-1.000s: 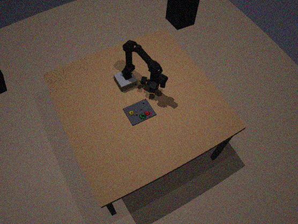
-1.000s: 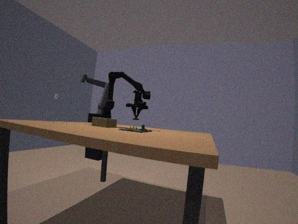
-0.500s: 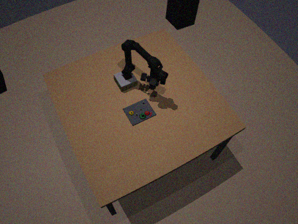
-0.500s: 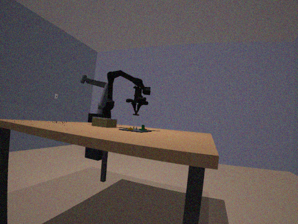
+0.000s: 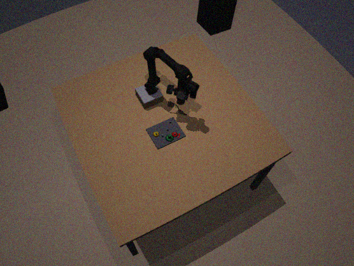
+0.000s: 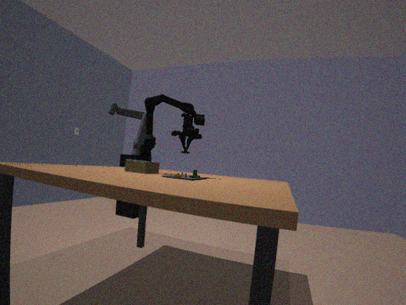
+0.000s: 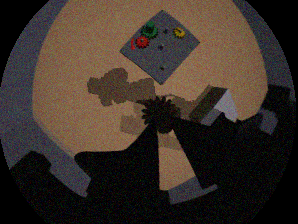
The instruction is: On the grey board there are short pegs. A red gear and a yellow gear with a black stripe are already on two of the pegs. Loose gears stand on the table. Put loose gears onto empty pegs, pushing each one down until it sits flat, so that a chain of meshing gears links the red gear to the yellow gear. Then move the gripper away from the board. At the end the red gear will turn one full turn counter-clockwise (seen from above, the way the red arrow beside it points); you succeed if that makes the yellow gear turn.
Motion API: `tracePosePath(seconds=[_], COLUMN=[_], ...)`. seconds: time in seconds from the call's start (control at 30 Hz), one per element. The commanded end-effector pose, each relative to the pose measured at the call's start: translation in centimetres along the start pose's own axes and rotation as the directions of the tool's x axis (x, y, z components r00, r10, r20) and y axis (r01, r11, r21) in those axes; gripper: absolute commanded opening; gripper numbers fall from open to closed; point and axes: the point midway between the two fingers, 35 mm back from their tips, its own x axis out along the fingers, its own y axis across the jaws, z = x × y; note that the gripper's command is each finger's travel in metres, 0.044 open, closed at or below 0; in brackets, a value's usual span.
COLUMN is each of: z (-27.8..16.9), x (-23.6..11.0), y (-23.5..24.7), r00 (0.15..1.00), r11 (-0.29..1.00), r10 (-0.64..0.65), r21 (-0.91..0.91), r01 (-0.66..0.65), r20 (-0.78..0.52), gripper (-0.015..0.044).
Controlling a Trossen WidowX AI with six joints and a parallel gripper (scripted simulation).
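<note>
From where I sit at the exterior view, the nearest thing is the table [image 5: 178, 178] [image 6: 204, 190], its front edge and dark legs toward me. Further in, the grey board [image 5: 162, 143] [image 6: 192, 179] [image 7: 175, 62] lies flat on the table top. On it I have the green gear [image 5: 169, 137] [image 6: 195, 174] [image 7: 149, 31], with a raised hub standing up from it, sitting right beside the red gear [image 5: 174, 135] [image 7: 145, 42]; their rims look to be touching, though I cannot be sure that the teeth mesh. The red arrow [image 5: 179, 135] [image 7: 133, 44] is at the red gear's outer side. The yellow gear [image 5: 156, 134] [image 6: 178, 175] [image 7: 179, 32] sits well apart from those two, toward the opposite side of the board. Three pegs stand bare: one between green and yellow, one near the middle, one toward the corner nearest the arm. Above the table, off the board, my gripper [image 6: 185, 151] [image 7: 162, 121] points down, its fingers closed on a dark gear [image 6: 185, 152] [image 7: 159, 113], which hangs in the air with its teeth showing in the wrist view. Its colour I cannot tell in this light. Behind, the arm [image 5: 169, 60] [image 6: 150, 122] arches up from the pale block [image 5: 144, 96] [image 6: 142, 166] on the table.
</note>
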Motion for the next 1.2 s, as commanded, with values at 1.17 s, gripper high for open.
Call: tracePosePath(seconds=[1.17], z=[8.9], x=[2.9], y=[-0.8], r00=[1.0], r11=[1.0], r10=[-0.003], r21=[-0.002], r01=[0.003], r20=[0.011], gripper=[0.0])
